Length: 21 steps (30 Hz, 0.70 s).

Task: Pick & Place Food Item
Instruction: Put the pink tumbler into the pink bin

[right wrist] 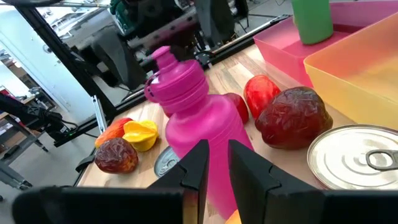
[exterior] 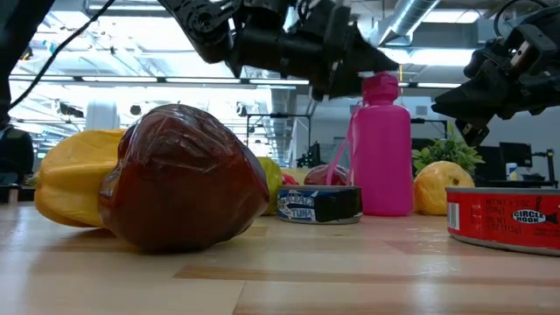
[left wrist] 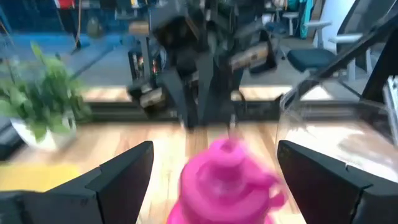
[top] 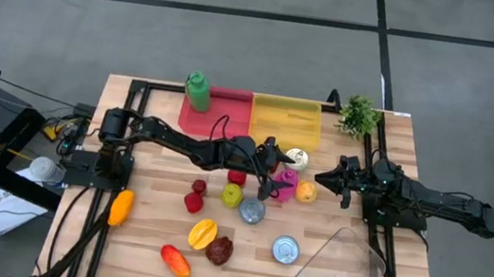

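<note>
The pink bottle (top: 285, 184) is seen standing upright near the middle of the worktop (top: 149, 231), with an orange fruit (top: 306, 192) just beside it on the right arm's side and a flat tin (top: 252, 211) close in front of it. The left gripper (top: 278, 167) is held above the bottle's cap, its fingers (left wrist: 121, 171) spread wide on either side of the cap without touching it. The right gripper (top: 326, 180) is held near the orange fruit, facing the bottle, with its fingers (right wrist: 193, 168) drawn nearly together and nothing between them. A lime-green fruit (top: 232, 194) and a red fruit (top: 194, 201) are placed beside the tin. Nearer the front edge, a yellow starfruit (top: 202, 234), a dark red fruit (top: 219, 250) and a second tin (top: 286, 250) are found, with a clear plastic container (top: 340, 266) beside them. At the back, a red tray (top: 216, 115) holding a green bottle (top: 198, 91) is set against a yellow tray (top: 285, 120), and a small potted plant (top: 359, 116) is placed in the corner.
</note>
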Each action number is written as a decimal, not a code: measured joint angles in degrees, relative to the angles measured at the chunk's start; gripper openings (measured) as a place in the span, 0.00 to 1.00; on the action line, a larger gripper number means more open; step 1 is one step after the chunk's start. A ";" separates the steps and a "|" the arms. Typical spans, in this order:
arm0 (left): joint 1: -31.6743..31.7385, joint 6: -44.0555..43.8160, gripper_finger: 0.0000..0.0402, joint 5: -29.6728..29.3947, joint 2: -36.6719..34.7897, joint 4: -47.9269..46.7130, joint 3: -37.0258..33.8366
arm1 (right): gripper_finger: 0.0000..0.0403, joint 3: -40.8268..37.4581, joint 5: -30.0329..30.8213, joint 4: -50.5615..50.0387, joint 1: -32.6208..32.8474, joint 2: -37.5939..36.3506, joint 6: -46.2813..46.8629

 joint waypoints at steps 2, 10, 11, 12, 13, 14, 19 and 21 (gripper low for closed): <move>-0.24 0.12 0.83 0.14 1.05 1.08 0.04 | 0.14 0.00 0.00 -0.02 0.00 0.00 0.02; -0.37 -0.10 0.83 0.00 2.63 1.42 0.04 | 0.14 0.02 -0.01 -0.09 0.00 0.00 0.04; -0.37 -0.06 0.83 -0.37 2.61 1.54 0.04 | 0.14 0.02 -0.01 -0.09 0.00 0.00 0.04; -0.37 0.03 0.82 -0.47 2.59 1.46 0.04 | 0.14 0.02 -0.01 -0.12 0.00 0.00 0.05; -0.35 0.06 0.82 -0.56 2.43 1.15 0.04 | 0.14 0.03 0.01 -0.16 0.00 0.00 0.07; -0.34 0.07 0.81 -0.67 2.32 1.12 0.01 | 0.14 0.04 -0.01 -0.17 0.00 0.00 0.07; -0.33 0.04 0.74 -0.45 2.56 1.16 0.04 | 0.14 0.04 -0.01 -0.19 0.00 0.00 0.07; -0.40 -0.08 0.72 -0.40 2.74 -0.82 0.01 | 0.14 0.04 0.00 -0.20 0.00 0.00 0.07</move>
